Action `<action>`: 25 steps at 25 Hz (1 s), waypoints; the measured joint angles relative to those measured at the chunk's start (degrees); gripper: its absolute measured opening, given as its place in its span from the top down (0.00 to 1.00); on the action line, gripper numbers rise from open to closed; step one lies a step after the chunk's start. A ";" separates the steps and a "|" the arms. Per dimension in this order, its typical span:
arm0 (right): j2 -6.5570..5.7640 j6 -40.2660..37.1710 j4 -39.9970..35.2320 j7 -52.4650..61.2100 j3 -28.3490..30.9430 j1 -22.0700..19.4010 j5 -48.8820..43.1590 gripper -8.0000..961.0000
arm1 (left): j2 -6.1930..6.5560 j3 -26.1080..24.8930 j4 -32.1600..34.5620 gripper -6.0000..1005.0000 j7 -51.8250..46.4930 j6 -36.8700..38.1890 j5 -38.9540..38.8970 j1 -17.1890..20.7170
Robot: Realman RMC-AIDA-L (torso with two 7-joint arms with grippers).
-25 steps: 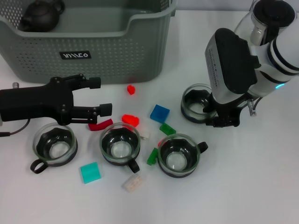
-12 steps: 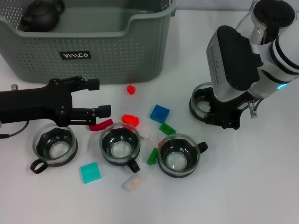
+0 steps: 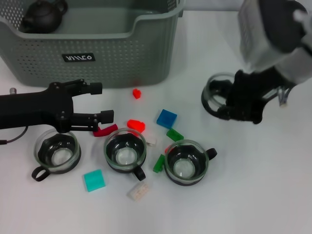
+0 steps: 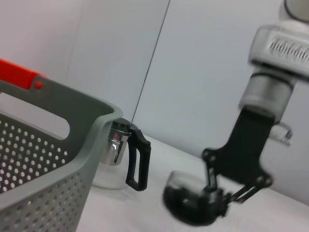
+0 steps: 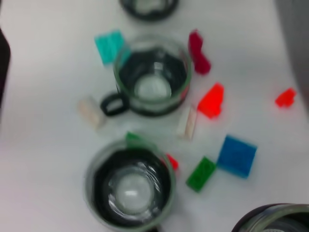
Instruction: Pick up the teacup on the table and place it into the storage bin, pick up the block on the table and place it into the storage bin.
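My right gripper (image 3: 235,105) is shut on a glass teacup (image 3: 213,94) with a black inner sleeve and holds it above the table, right of the storage bin (image 3: 122,63). In the left wrist view the same teacup (image 4: 190,208) hangs from the right gripper's fingers (image 4: 212,186). Three more teacups (image 3: 57,151) (image 3: 126,151) (image 3: 185,162) stand in a row near the front. A blue block (image 3: 166,118), red blocks (image 3: 136,126) and green blocks (image 3: 174,134) lie among them. My left gripper (image 3: 102,102) is open, well above the table near a dark red block (image 3: 105,130).
A dark teapot (image 3: 41,14) sits in the bin's far left corner. A teal block (image 3: 93,180) and a white block (image 3: 139,191) lie near the front edge. A glass pitcher (image 4: 113,154) with a black handle stands beside the bin.
The right gripper has risen and shifted right, carrying the teacup off the table. The left gripper has barely moved.
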 joint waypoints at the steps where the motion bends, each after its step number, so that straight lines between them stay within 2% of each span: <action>1: 0.00 -1.90 -1.43 0.82 0.74 0.04 0.56 0.93 | 0.01 0.00 0.02 0.08 0.00 -0.07 0.00 -0.01; 4: 0.01 -7.57 -7.14 4.37 3.27 1.09 4.45 0.93 | -0.01 0.01 0.11 0.08 0.00 -0.45 0.00 -0.23; 5: 0.01 -10.18 -9.34 6.91 4.92 3.28 8.29 0.93 | -0.03 0.01 0.13 0.08 0.00 -0.47 0.00 -0.30; 6: 0.01 -10.18 -9.34 6.91 4.92 3.28 8.29 0.93 | -0.04 0.00 0.16 0.08 0.00 -0.57 0.00 -0.34; 7: 0.04 -11.12 -9.86 8.67 6.40 6.18 12.32 0.93 | -0.04 0.01 0.18 0.08 0.01 -0.72 0.00 -0.39; 8: 0.04 -11.12 -9.86 8.67 6.40 6.18 12.32 0.93 | -0.04 0.00 0.20 0.08 0.03 -0.91 0.00 -0.41; 9: 0.13 -9.98 -9.47 9.46 7.33 9.34 15.16 0.93 | -0.04 0.01 0.22 0.08 0.04 -1.16 0.00 -0.45; 11: 0.17 -9.01 -9.09 9.55 7.53 10.63 15.98 0.93 | -0.03 0.00 0.23 0.08 0.05 -1.67 0.00 -0.48; 14: 0.13 -3.72 -5.34 8.93 7.65 15.58 17.11 0.93 | 0.04 0.01 0.24 0.08 0.07 -2.12 0.17 -0.50; 18: 0.02 4.75 0.09 7.09 7.78 20.21 17.26 0.93 | 0.22 0.00 0.24 0.08 0.11 -2.81 0.36 -0.18; 21: 0.23 13.77 5.38 3.64 7.47 23.13 17.44 0.93 | 0.24 0.01 0.24 0.08 0.17 -3.02 0.36 -0.09; 22: 0.30 20.66 10.18 1.60 7.17 24.93 17.68 0.93 | 0.23 0.01 0.24 0.08 0.17 -3.04 0.28 -0.09; 23: 0.30 20.66 10.18 1.60 7.17 24.93 17.68 0.93 | 0.18 0.01 0.24 0.08 0.18 -3.06 0.17 -0.08; 25: 0.28 27.79 16.54 -0.86 7.21 26.74 18.32 0.93 | 0.07 0.01 0.24 0.08 0.18 -3.05 0.05 -0.07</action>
